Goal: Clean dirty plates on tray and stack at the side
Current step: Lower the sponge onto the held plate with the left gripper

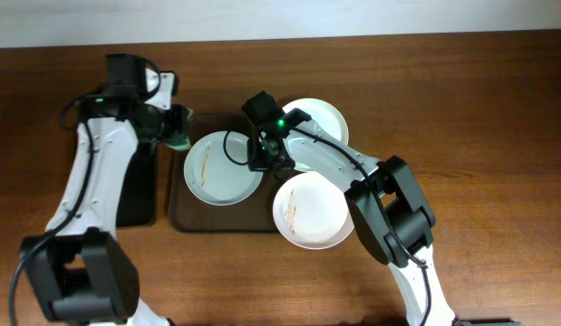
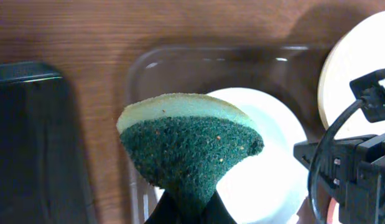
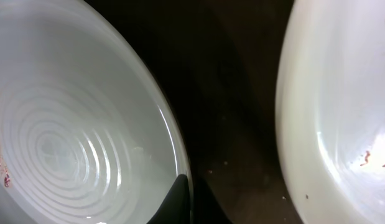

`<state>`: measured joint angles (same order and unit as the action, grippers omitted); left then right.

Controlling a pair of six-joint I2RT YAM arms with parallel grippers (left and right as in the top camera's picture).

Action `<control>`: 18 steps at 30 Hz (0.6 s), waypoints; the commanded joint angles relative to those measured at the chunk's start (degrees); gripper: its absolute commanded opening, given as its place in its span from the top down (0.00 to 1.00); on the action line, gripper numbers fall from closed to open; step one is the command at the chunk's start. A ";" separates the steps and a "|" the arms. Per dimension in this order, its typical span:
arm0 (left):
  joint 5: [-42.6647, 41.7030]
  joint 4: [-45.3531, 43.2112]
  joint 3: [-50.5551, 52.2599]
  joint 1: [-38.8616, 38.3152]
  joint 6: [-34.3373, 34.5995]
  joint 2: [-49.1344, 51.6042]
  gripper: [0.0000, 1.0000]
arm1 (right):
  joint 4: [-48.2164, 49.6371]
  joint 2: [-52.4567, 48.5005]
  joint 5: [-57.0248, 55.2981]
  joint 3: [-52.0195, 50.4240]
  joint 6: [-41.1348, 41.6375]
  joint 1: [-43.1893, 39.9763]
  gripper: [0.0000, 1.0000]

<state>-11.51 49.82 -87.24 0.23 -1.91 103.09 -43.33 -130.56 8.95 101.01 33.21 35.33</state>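
Observation:
The brown tray (image 1: 178,217) holds the pale blue-grey plate (image 1: 217,172), which has a brown smear on its left side. One white plate (image 1: 314,213) with smears lies over the tray's right edge. Another white plate (image 1: 321,118) lies at the back right. My right gripper (image 1: 262,156) is shut on the blue-grey plate's right rim; in the right wrist view its jaws (image 3: 191,199) pinch that rim (image 3: 173,143). My left gripper (image 1: 171,127) is shut on a green and yellow sponge (image 2: 186,143), held above the tray's back left corner.
A narrow black tray (image 1: 135,195) lies to the left of the brown tray and shows in the left wrist view (image 2: 30,143). The right arm (image 1: 353,172) reaches across between the two white plates. Wooden table (image 1: 498,118) surrounds everything.

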 commanded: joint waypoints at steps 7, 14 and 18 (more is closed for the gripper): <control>-1.38 -2.43 -0.76 -4.31 -1.75 16.26 0.99 | 2.16 -1.03 6.58 -0.96 -1.53 -0.17 0.96; 6.67 -4.92 -0.76 -3.54 -3.17 21.46 0.99 | 5.90 -1.03 12.50 -4.00 -2.32 -3.19 0.96; 7.74 -0.87 -0.76 -3.54 -4.44 22.05 0.99 | 5.95 -1.03 12.50 -4.00 -2.32 -3.48 0.96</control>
<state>-8.10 46.54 -88.16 -3.97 -4.58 122.37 -37.15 -130.58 20.78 97.78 31.27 32.32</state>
